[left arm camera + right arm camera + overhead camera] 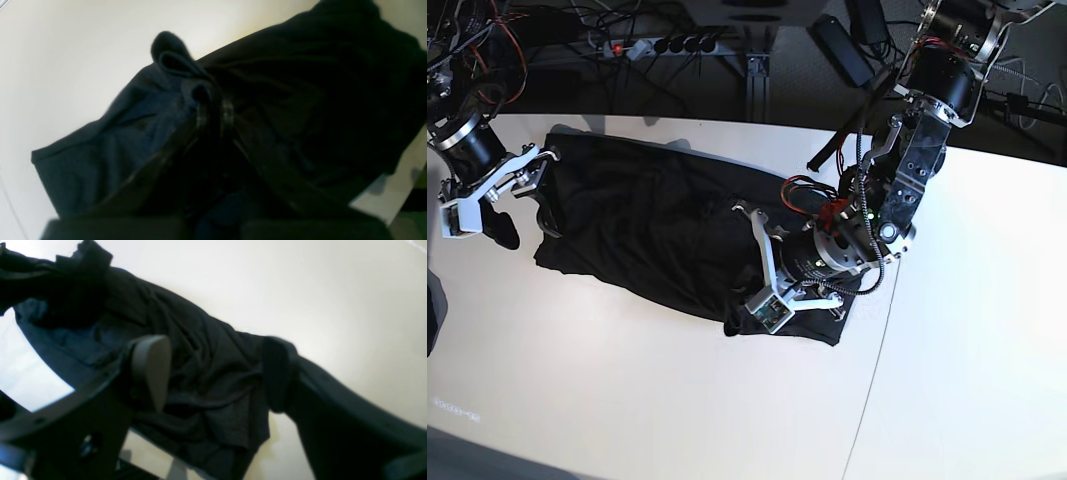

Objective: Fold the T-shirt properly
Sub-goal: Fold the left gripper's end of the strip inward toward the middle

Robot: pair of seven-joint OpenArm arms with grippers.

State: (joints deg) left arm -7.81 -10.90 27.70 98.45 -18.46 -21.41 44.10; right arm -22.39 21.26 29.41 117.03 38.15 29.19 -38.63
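Observation:
The black T-shirt lies crumpled across the white table, stretching from the far left toward the middle. My left gripper is shut on a bunched fold of the T-shirt at the shirt's right end, where the left arm leans over the cloth. At the shirt's left end my right gripper hangs open. One pad and the other finger stand wide apart above the T-shirt, with nothing between them. No coloured graphic shows.
The white table has a seam running down its right part. Behind its far edge lie a power strip and tangled cables. The table's edge shows at the lower right of the left wrist view.

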